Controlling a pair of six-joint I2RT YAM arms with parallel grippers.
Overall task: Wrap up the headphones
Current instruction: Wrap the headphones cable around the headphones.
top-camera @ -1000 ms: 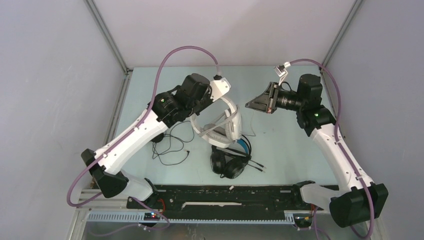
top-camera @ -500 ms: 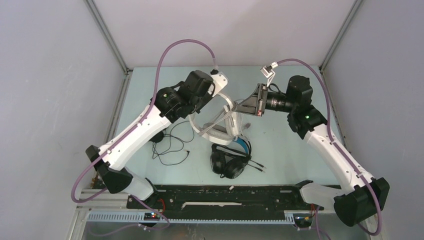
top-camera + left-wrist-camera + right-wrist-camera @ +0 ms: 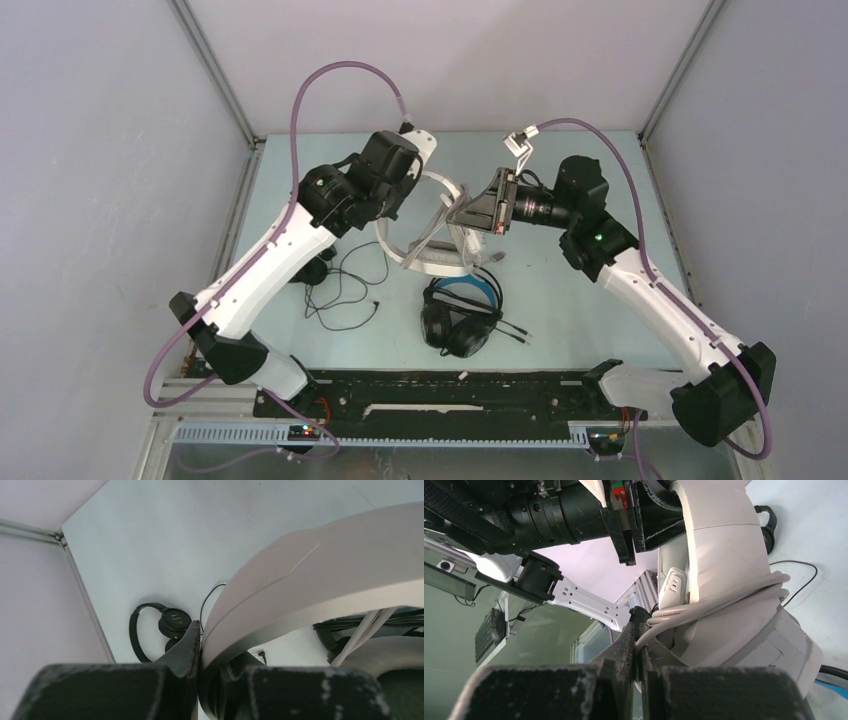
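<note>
White-grey headphones (image 3: pixel 435 262) held upright mid table (image 3: pixel 580 170) on the top cam, bulky black pair (image 3: pixel 460 320) lying just nearer, left wrist: my left gripper (image 3: pixel 200 645) clamped on their headband (image 3: pixel 310 575), small black pair (image 3: pixel 160 627) down on the table, right wrist: my right gripper (image 3: pixel 639 640) pinching the wound white cord (image 3: pixel 724 597)

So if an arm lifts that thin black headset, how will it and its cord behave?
Probably light: the small black headset has a thin band and small cups. Its cord lies in loose loops, so it would likely dangle and drag. Lying flat, it seems unlikely to roll.
</note>
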